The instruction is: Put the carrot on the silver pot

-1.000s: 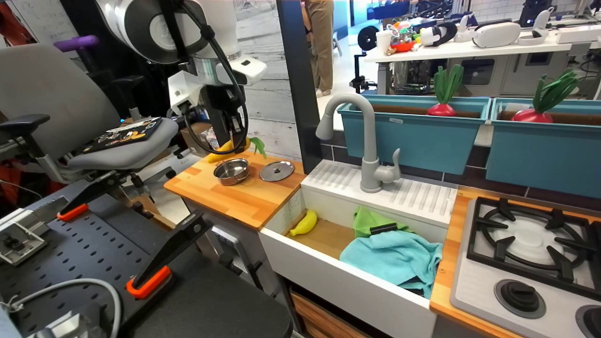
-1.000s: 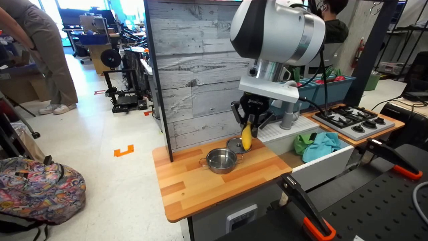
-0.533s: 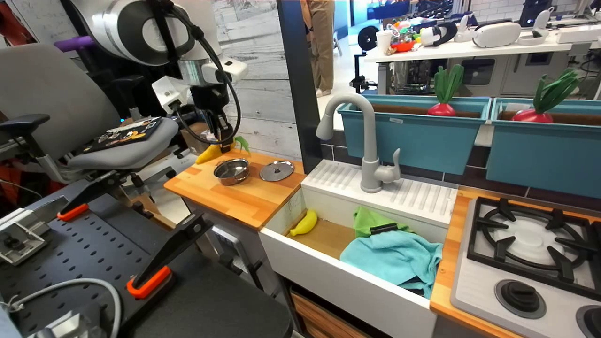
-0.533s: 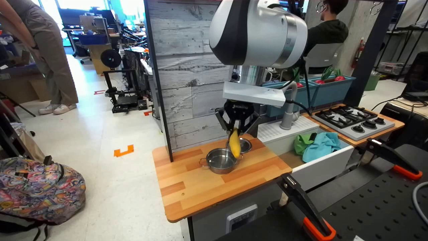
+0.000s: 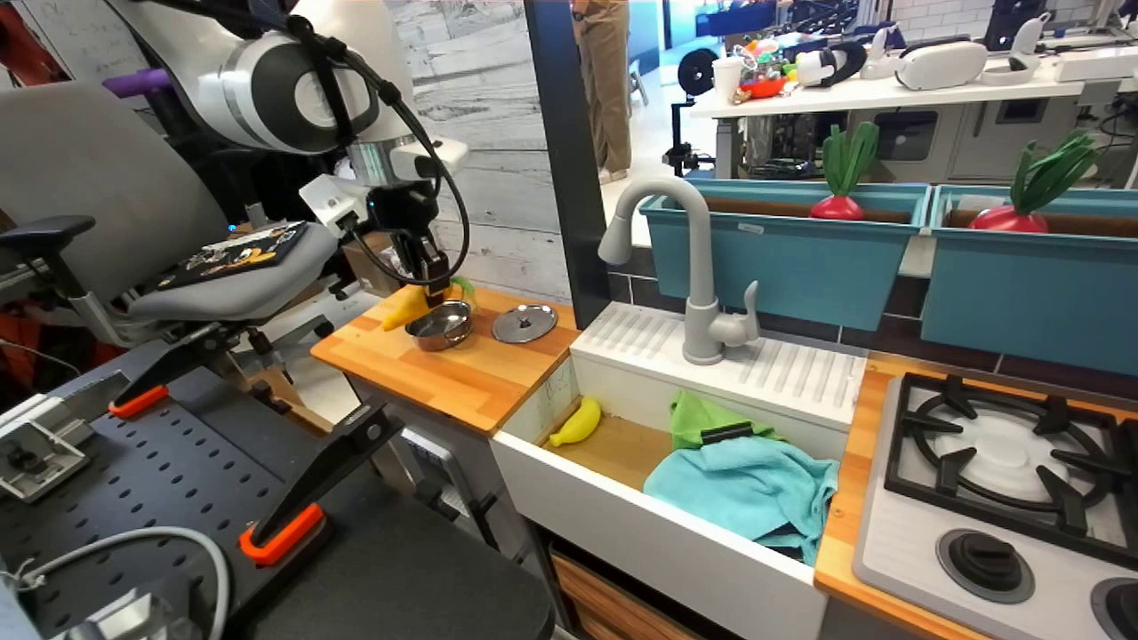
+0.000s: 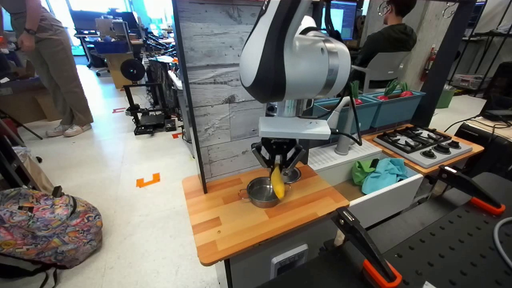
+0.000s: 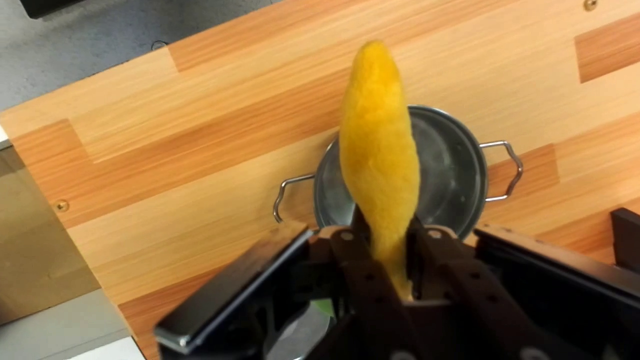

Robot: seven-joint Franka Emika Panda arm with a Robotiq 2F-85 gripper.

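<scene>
My gripper (image 7: 387, 230) is shut on the leafy end of the orange-yellow carrot (image 7: 380, 145). The carrot also shows in both exterior views (image 5: 406, 307) (image 6: 277, 185), and its green leaves (image 5: 463, 287) stick out behind the fingers. The gripper points down, low over the counter (image 6: 276, 165). The shiny silver pot (image 7: 470, 180) lies below it in the wrist view, partly hidden by the carrot. In an exterior view the carrot overlaps the pot's side (image 6: 260, 202). I cannot tell whether they touch.
The flat grey disc (image 5: 524, 324) lies beside the pot on the wooden counter (image 5: 480, 382). A yellow banana (image 5: 578, 422) and blue and green cloths (image 5: 747, 484) lie in the sink. A tall faucet (image 5: 700, 267) stands behind it. A wood-pattern wall (image 6: 224, 124) rises behind the counter.
In an exterior view, the gripper and carrot have moved left, from over the disc to the pot, and come lower. The pot and disc have not moved. The grip on the carrot is unchanged.
</scene>
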